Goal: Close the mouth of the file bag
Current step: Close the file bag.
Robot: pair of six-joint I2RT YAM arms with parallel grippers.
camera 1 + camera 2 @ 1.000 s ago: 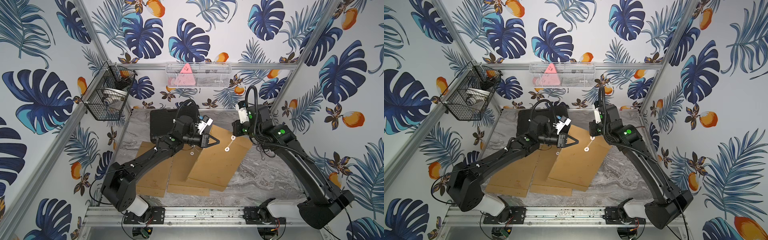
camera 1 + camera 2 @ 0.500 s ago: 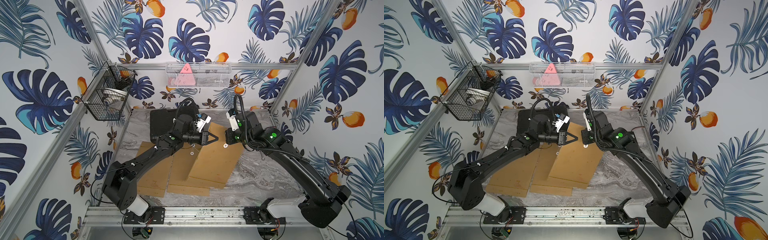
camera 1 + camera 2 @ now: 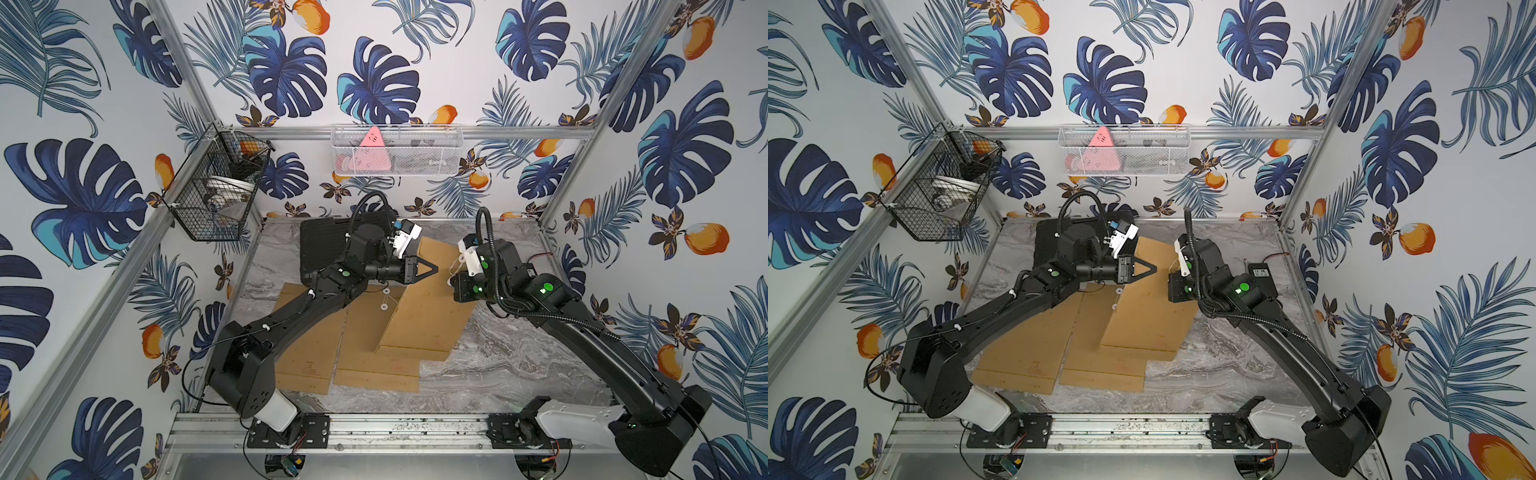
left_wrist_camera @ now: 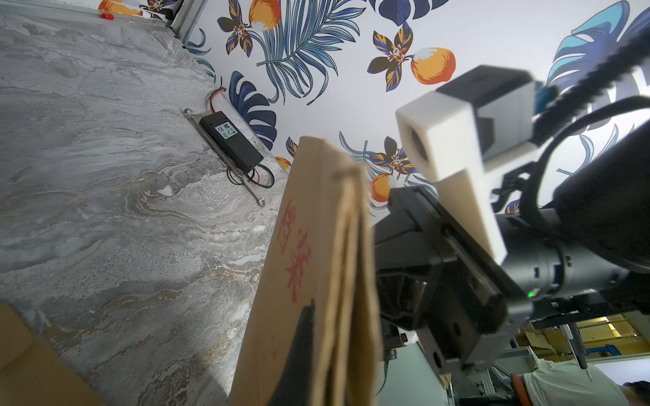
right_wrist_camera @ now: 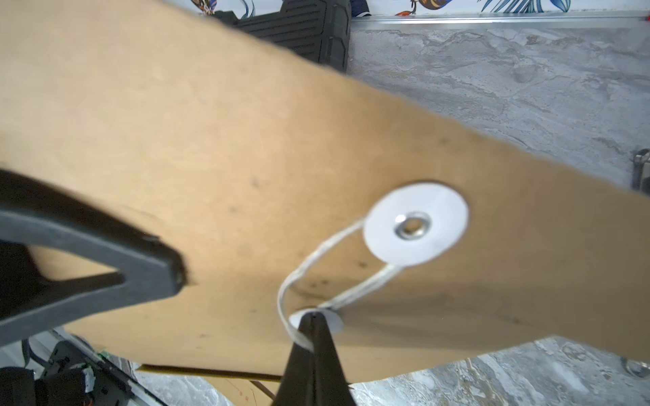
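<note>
The brown file bag [image 3: 424, 307] has its mouth end lifted off the table, and its far end rests on other bags. My left gripper [image 3: 434, 269] is shut on the lifted edge; in the left wrist view one finger [image 4: 299, 351] lies flat against the bag [image 4: 309, 246]. The right wrist view shows the flap's white disc [image 5: 416, 223] with a white string [image 5: 292, 291] looping down from it. My right gripper [image 5: 313, 316] is shut on that string, right in front of a second disc [image 5: 334, 320]. In both top views its fingertips are hidden under its wrist.
Two more brown file bags [image 3: 307, 340] [image 3: 374, 361] lie flat near the front. A black mat [image 3: 320, 245] is at the back. A black power adapter [image 3: 1262, 272] sits by the right wall. A wire basket [image 3: 216, 187] and a white mesh basket [image 3: 395, 149] hang on the walls.
My right arm has swung in towards the bag's flap and turned its wrist, keeping the string. The left gripper has lifted the bag's edge slightly.
</note>
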